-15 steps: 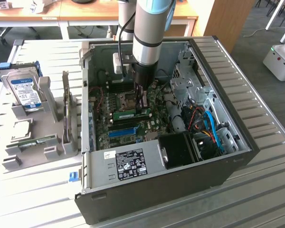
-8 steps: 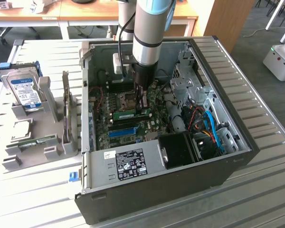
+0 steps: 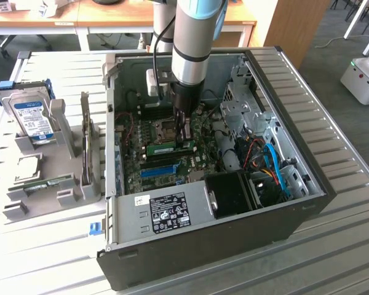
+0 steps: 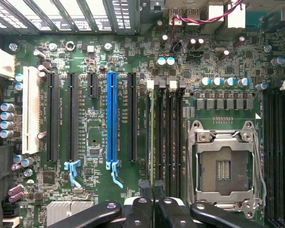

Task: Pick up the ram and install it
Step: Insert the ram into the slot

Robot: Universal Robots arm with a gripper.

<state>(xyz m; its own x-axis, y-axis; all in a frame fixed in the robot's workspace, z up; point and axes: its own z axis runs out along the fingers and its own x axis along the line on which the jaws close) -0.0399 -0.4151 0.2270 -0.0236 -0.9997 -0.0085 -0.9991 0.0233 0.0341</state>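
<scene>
The ram (image 3: 166,148) is a long green stick standing on edge among the memory slots of the motherboard (image 3: 172,161), next to the CPU socket (image 3: 165,130). My gripper (image 3: 186,141) reaches straight down into the open computer case (image 3: 234,239) and meets the stick at its end toward the exterior view's right. In the wrist view the ram (image 4: 151,133) is a thin edge-on line running along a black slot and ending between my fingertips (image 4: 145,186). The gripper (image 4: 152,186) is shut on it.
The long blue slot (image 4: 112,118) lies parallel to the ram, a few slots away. The open CPU socket (image 4: 223,164) sits on the other side. Outside the case, a grey holder (image 3: 80,184) carries a silver hard drive (image 3: 32,117) and another green board (image 3: 46,184).
</scene>
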